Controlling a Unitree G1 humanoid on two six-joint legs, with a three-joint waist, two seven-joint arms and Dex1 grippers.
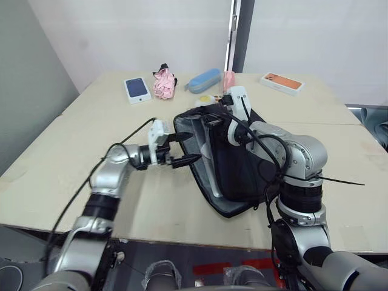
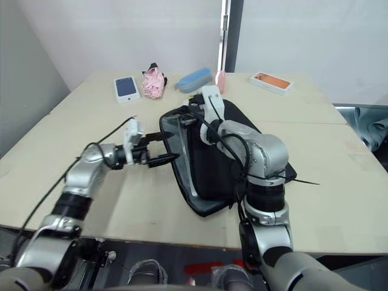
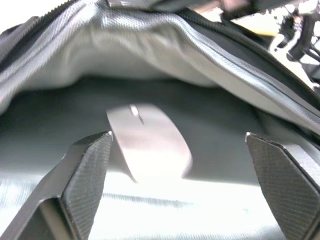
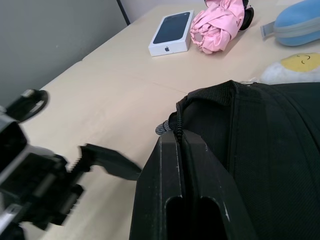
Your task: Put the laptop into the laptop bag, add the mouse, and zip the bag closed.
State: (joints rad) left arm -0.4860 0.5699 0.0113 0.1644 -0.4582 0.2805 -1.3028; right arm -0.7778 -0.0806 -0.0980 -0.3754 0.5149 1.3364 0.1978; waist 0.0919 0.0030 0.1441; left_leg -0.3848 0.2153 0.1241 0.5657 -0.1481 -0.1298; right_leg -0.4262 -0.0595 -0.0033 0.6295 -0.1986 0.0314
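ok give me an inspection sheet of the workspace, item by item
Surface: beige table, seam across it.
Laptop bag: black, mouth held open, grey lining showing.
Mouse: white, lying inside the bag.
Laptop: not clearly seen.
Clutter: two boxed phones, pink folded umbrella, blue case, yellow-and-white plush toy.
Left gripper: open, at the bag's mouth.
Right gripper: shut on the bag's upper edge.
Cables: black leads along both arms.
Surroundings: white walls, dark vertical post.

I see the mouse (image 3: 148, 145) inside the laptop bag (image 1: 239, 167) mid-table. Behind it lie two phone boxes (image 1: 137, 89), left and right
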